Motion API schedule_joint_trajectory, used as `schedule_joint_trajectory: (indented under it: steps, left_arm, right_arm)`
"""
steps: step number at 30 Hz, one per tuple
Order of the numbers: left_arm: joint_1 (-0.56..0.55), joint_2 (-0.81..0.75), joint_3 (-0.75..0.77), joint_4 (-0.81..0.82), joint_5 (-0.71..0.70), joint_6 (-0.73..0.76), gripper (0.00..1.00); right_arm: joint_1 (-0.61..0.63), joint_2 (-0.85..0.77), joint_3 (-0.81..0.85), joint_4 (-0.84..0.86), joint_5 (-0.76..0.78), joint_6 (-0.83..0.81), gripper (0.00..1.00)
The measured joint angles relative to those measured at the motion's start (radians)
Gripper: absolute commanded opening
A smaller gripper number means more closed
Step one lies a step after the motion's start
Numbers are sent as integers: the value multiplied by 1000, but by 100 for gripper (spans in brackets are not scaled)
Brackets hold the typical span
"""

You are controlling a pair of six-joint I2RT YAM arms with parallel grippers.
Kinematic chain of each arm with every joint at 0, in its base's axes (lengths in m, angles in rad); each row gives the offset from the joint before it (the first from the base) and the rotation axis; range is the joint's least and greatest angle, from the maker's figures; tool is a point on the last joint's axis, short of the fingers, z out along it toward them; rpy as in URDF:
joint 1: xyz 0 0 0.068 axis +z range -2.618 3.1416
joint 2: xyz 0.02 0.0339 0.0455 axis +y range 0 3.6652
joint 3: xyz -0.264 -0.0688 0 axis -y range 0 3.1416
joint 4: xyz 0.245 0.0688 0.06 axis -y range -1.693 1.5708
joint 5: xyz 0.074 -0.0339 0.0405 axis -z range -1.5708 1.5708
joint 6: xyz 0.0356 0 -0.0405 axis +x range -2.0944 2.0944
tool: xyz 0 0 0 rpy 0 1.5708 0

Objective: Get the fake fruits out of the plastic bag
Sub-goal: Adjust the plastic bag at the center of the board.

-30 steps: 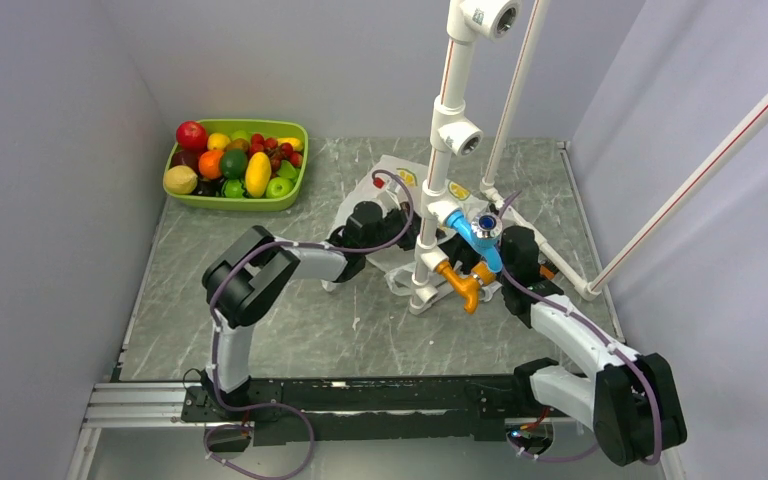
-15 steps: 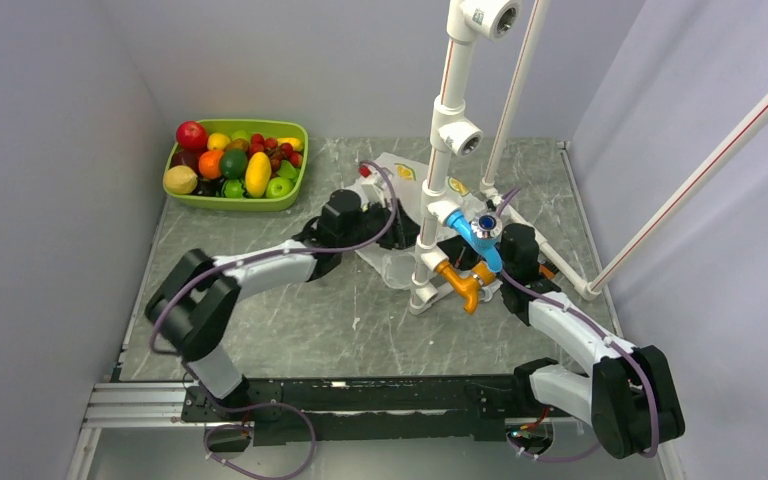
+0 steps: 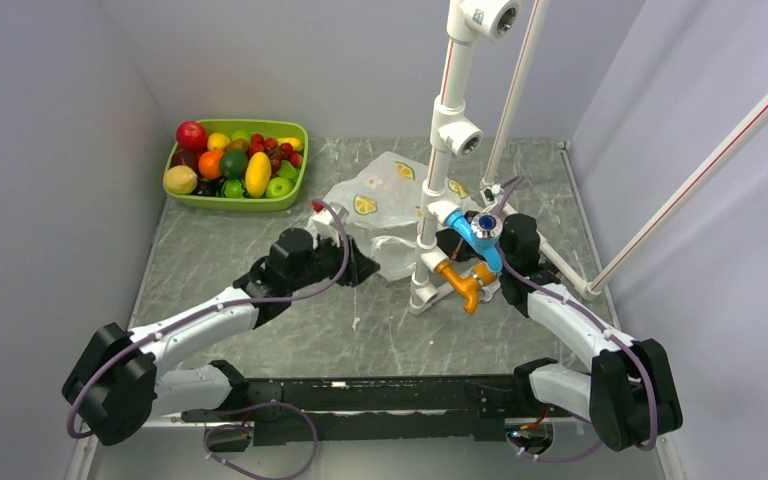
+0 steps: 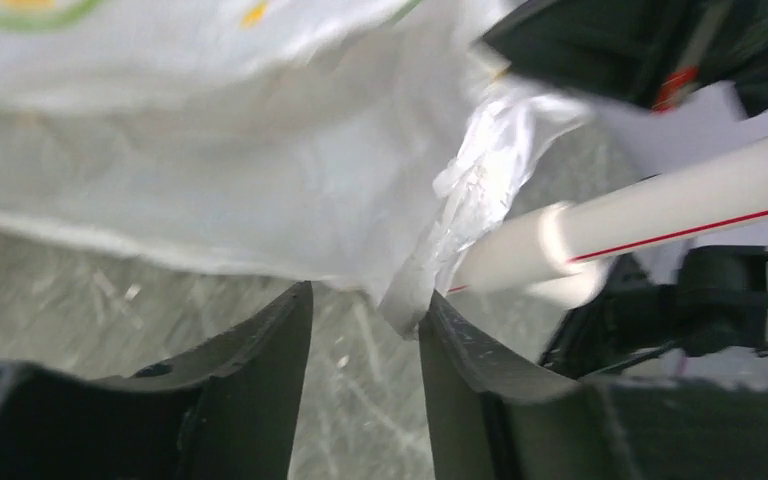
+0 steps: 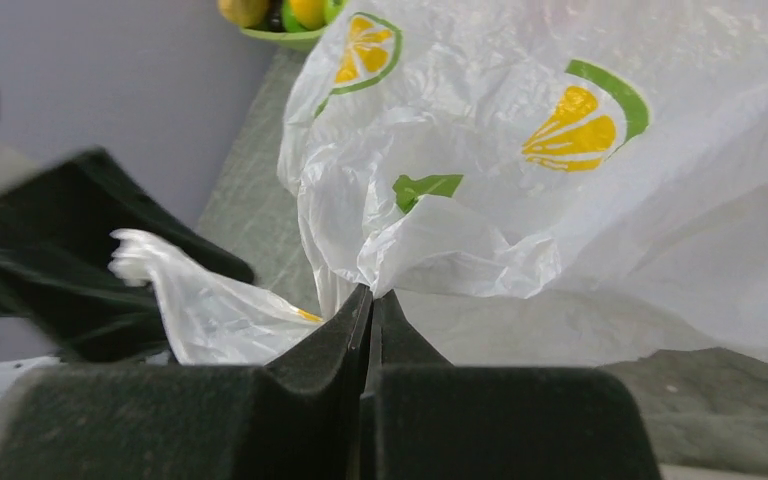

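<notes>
The plastic bag (image 3: 380, 200), thin white with lemon-slice prints, lies crumpled mid-table beside the pipe post. No fake fruits show inside it. My right gripper (image 3: 453, 241) reaches in from the right behind the post and is shut on a fold of the bag (image 5: 480, 200), with the film pinched at the tips of my right gripper (image 5: 373, 292). My left gripper (image 3: 358, 266) sits just short of the bag's near-left edge. Seen from the wrist, my left gripper (image 4: 365, 300) is open, and a twisted bag handle (image 4: 460, 215) brushes its right fingertip. A bright red apple (image 3: 191, 134) and a dull yellow round fruit (image 3: 180, 180) lie in the tray.
A lime-green tray (image 3: 242, 203) with several mixed fruits stands at the back left. A white pipe frame rises mid-table from a post (image 3: 426, 270), with a blue valve (image 3: 475, 233) and an orange fitting (image 3: 462, 284). Slanted pipes (image 3: 700, 170) run along the right. Grey walls enclose three sides.
My left arm has pulled back toward the near left, off the bag, and its jaws have opened. My right gripper has shut on the bag's edge. The bag now lies uncovered.
</notes>
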Motion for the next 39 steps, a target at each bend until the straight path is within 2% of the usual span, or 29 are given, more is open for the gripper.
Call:
schedule_joint_trajectory:
  steps: [2, 9, 11, 14, 17, 21, 26, 29, 33, 36, 39]
  left_arm:
    - [-1, 8, -72, 45, -35, -4, 37]
    - [-6, 172, -165, 293, -179, -29, 31]
    - [-10, 208, -175, 380, -201, -45, 36]
    - [-18, 211, -218, 496, -221, -56, 54]
    - [-25, 178, -272, 547, -205, -53, 63]
    - [-26, 38, -362, 541, -123, -46, 65]
    - [-21, -161, -349, 375, -68, -20, 62]
    - [14, -254, -347, 280, -80, -18, 66]
    - [72, -405, -437, 282, -99, -29, 76]
    - [80, -467, -480, 272, -108, -29, 71]
    - [81, -413, -469, 282, -111, -32, 60]
  right_arm:
    - [0, 17, 13, 21, -29, 22, 0]
    - [0, 23, 18, 29, -80, 40, 0]
    - [0, 18, 18, 26, -83, 38, 0]
    - [0, 14, 25, 6, -81, 24, 0]
    - [0, 14, 42, -31, -68, 6, 0]
    - [0, 17, 73, -93, -36, -25, 0]
    - [-8, 32, 111, -143, -41, -58, 0]
    - [-31, 32, 111, -138, -79, -45, 0]
    - [-48, 33, 112, -135, -117, -31, 0]
    - [-61, 39, 112, -134, -151, -26, 0]
    - [-74, 47, 113, -130, -196, -14, 0]
